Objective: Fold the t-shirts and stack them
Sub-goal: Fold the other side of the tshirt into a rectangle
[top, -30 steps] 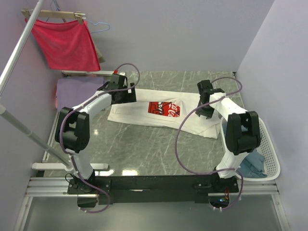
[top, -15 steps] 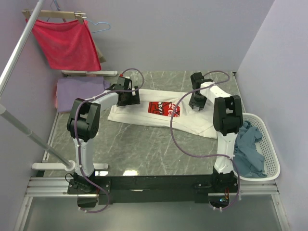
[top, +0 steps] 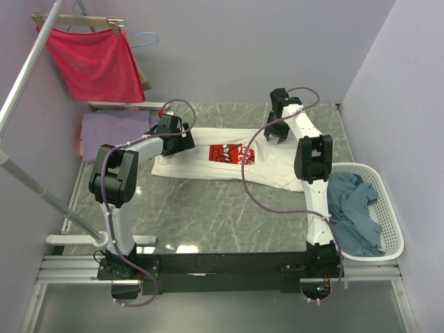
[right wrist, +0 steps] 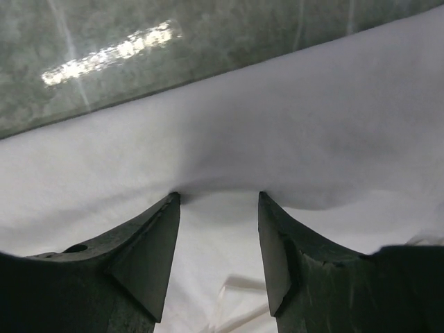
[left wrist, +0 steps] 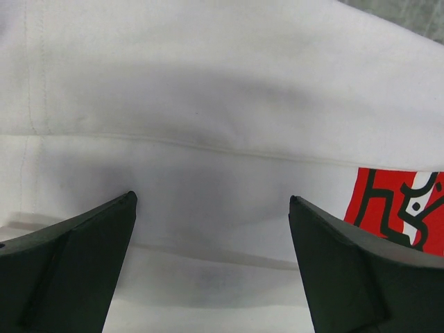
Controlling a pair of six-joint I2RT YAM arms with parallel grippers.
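The white t-shirt (top: 277, 170) with the red chest print (top: 233, 154) lies partly folded on the marble table (top: 201, 208). My left gripper (top: 182, 143) hovers over its left part, jaws wide open and empty; the left wrist view shows white cloth (left wrist: 208, 104) and the print's edge (left wrist: 399, 208). My right gripper (top: 276, 133) is at the shirt's far right edge. Its jaws are open and its fingertips (right wrist: 173, 201) press into the white cloth (right wrist: 312, 139), which bulges between them. The lavender shirt (top: 114, 128) lies at the far left. The grey-blue shirt (top: 350, 208) lies in the basket.
A white slotted laundry basket (top: 390, 215) stands at the right table edge. A red cloth (top: 97, 62) hangs on a hanger at the back left, beside a slanted metal rail (top: 28, 76). Walls close the back and the right side.
My right gripper has moved back and left to the shirt's far edge, and the shirt's far right edge shifted with it. My left gripper moved slightly. The right arm now uncovers the basket.
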